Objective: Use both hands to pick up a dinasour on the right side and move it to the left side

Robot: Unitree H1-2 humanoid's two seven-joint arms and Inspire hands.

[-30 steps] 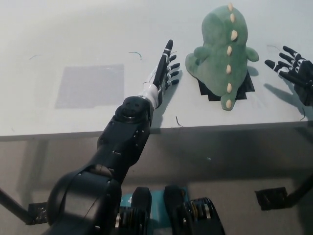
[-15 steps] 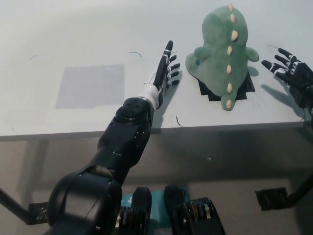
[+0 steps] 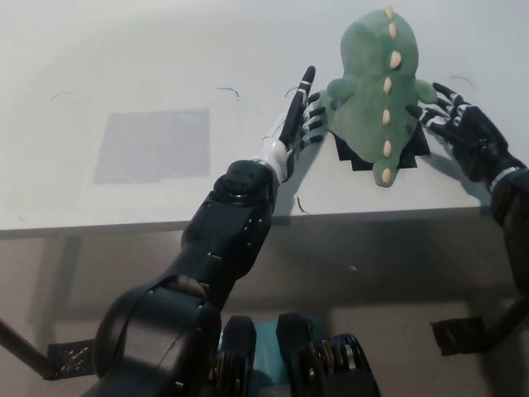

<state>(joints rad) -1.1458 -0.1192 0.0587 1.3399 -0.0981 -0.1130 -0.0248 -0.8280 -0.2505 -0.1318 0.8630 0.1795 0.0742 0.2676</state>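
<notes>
A green plush dinosaur (image 3: 374, 95) with cream back spikes lies on a black mat (image 3: 413, 142) at the table's right side. My left hand (image 3: 302, 116) is open, fingers stretched flat, and its fingertips reach the dinosaur's left flank. On the other side my black right hand (image 3: 459, 128) is open with fingers spread, touching or nearly touching the dinosaur's right flank. Neither hand holds it.
A grey square patch (image 3: 153, 145) marks the white table (image 3: 124, 58) on the left side. The table's front edge (image 3: 124, 225) runs across the middle of the picture. Small thread scraps lie on the tabletop.
Both hands have closed in on the dinosaur: the left hand moved right and forward, the right hand moved left. The dinosaur has not moved.
</notes>
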